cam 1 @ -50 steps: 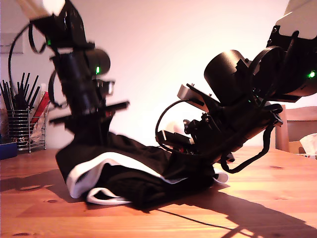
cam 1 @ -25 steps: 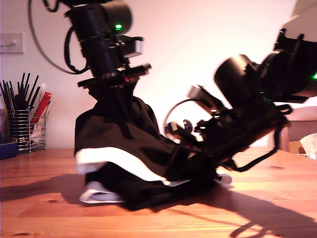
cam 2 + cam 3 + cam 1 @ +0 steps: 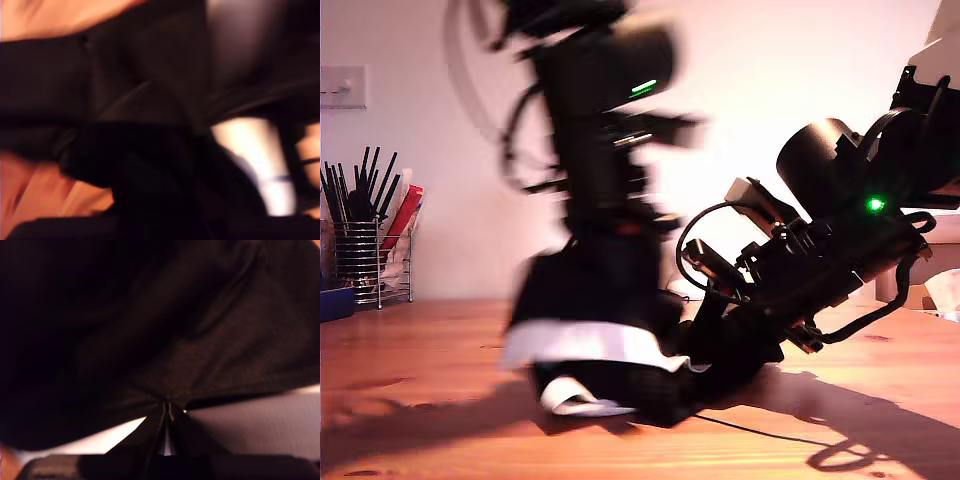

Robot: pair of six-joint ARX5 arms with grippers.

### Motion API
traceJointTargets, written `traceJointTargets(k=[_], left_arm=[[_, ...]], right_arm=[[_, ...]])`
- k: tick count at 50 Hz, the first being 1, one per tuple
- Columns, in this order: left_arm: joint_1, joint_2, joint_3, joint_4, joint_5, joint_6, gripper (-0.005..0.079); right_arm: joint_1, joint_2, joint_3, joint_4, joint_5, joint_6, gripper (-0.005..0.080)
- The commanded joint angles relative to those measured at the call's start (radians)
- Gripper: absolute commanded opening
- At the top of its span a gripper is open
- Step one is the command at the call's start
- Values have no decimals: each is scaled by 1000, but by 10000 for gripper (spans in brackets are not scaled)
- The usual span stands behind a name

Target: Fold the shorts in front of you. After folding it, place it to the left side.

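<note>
While blur smears one raised arm (image 3: 605, 150), the shorts (image 3: 590, 340) hang from it down to the middle of the tabletop (image 3: 410, 400). My second gripper (image 3: 167, 412) has its jaws clenched on the black fabric. My first gripper's jaws are lost in blur, so I cannot tell their state.

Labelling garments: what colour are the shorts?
The shorts are black with white bands, clearest in the exterior view.

Soft matt black cloth is making up the shorts (image 3: 605, 285), with smoother white bands (image 3: 588, 343); the desk (image 3: 420, 425) is showing warm, grained wood with a low sheen; a thin metal wire holder (image 3: 365, 265) is glinting; the arm housing (image 3: 820, 165) is gleaming like black plastic
</note>
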Motion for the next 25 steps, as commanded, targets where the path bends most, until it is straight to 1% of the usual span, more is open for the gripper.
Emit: traceJointTargets(k=[1, 8, 14, 19, 25], left_arm=[[-35, 16, -3, 17, 19, 12, -19], [-69, 16, -3, -1, -25, 38, -19], [-73, 16, -9, -39, -13, 45, -19], [-73, 16, -49, -16, 5, 45, -19], [-73, 16, -122, 72, 10, 42, -19]], right_arm=[[3, 34, -6, -24, -3, 1, -12], [-7, 34, -6, -55, -17, -7, -12], [-26, 34, -6, -68, -63, -10, -12], [-52, 34, -6, -86, -115, -20, -12], [-85, 34, -6, -119, -146, -22, -12]])
